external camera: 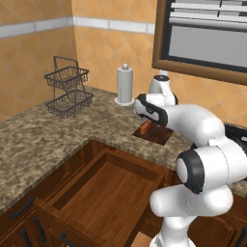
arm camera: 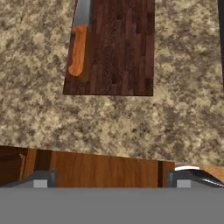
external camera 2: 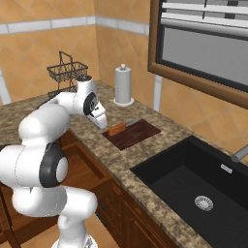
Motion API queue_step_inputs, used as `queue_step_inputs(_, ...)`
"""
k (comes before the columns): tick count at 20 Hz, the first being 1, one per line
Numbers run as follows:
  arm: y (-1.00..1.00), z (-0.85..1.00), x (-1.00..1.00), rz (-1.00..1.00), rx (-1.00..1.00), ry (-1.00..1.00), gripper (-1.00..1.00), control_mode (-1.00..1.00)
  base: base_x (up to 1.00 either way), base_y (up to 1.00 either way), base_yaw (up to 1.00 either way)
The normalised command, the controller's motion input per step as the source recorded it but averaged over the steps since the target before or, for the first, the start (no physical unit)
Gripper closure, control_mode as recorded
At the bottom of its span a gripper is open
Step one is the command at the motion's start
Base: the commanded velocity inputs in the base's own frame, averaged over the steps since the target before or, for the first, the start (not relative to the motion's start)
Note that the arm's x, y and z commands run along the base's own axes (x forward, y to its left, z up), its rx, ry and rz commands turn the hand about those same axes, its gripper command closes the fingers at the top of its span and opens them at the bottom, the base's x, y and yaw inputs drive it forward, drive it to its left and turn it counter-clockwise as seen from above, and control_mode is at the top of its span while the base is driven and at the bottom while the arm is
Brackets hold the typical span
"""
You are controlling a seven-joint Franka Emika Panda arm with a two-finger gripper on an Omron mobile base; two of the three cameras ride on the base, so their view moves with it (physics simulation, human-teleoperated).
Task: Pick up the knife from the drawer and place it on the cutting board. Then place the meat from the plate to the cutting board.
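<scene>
now the knife lies on the cutting board at eleven o'clock; my claw gapes empty, meat next.

The white arm is reaching over the granite counter toward the cutting board, while the open wooden drawer is standing pulled out below, near a wire basket and paper towel roll.

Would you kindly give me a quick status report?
Gripper open, empty. Knife lying on cutting board. Drawer open. Nothing in the way.
</scene>
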Motion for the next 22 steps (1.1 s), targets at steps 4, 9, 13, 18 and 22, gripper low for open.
queue_step_inputs(4,0.16,0.14,-0.72,0.14,-0.11,0.00,-1.00,-1.00,0.00,0.00,0.00)
queue_step_inputs(9,-0.08,-0.10,-0.23,0.06,-0.04,-0.02,-1.00,-1.00,0.00,0.00,0.00)
queue_step_inputs(13,-0.06,0.01,-0.25,0.06,0.00,-0.05,-1.00,1.00,-0.75,-0.06,0.29)
queue_step_inputs(18,0.00,0.00,0.00,0.00,0.00,0.00,-1.00,1.00,-1.00,0.24,0.38)
queue_step_inputs(22,0.00,0.00,0.00,0.00,0.00,0.00,-1.00,1.00,-1.00,0.41,0.36)
